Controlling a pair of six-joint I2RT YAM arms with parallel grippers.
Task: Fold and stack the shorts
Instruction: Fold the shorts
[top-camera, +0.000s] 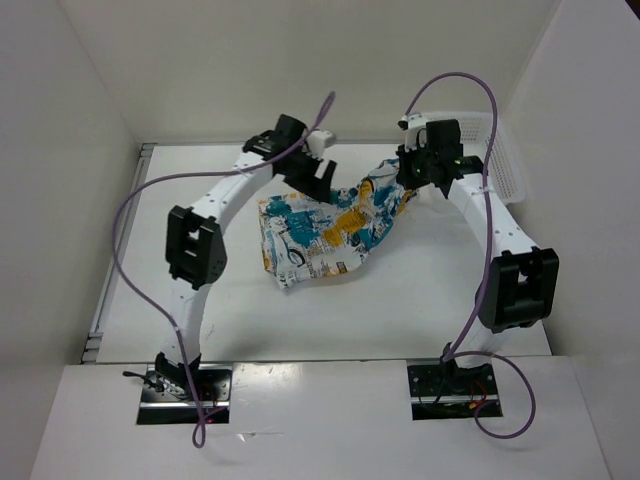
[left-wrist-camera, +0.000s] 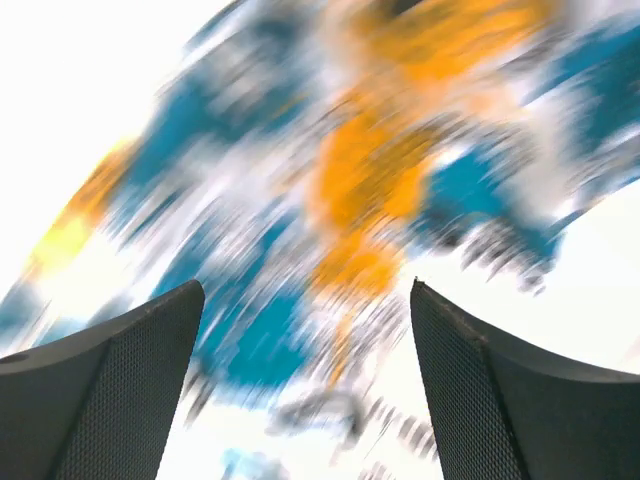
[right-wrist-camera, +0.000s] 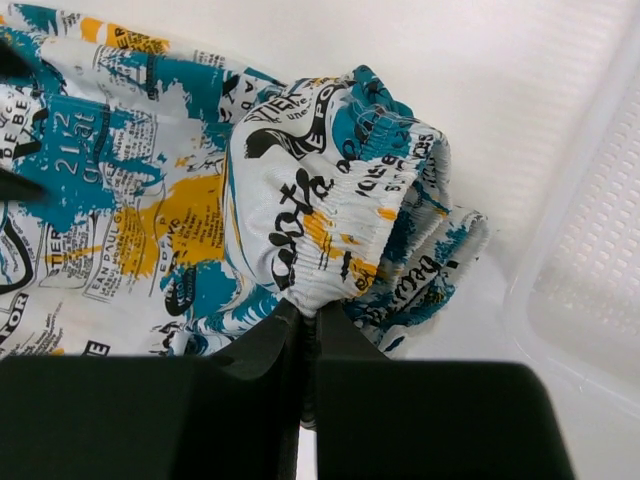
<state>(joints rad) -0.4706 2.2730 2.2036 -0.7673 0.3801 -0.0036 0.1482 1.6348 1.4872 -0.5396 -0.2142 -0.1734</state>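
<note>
Teal-and-orange-printed shorts (top-camera: 325, 235) bunched at middle of table (top-camera: 420, 300), near basket (top-camera: 505, 160). Waistband (right-wrist-camera: 340, 215) pinched between clenched right fingers (right-wrist-camera: 265, 350). Left fingers (left-wrist-camera: 110, 390) spread wide over print, grasping nothing. Judged early: no neat fold yet; flattening, folding, stacking left.

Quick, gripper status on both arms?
Left gripper: jaws open, holding nothing.
Right gripper: jaws shut, pinching the shorts.
</note>
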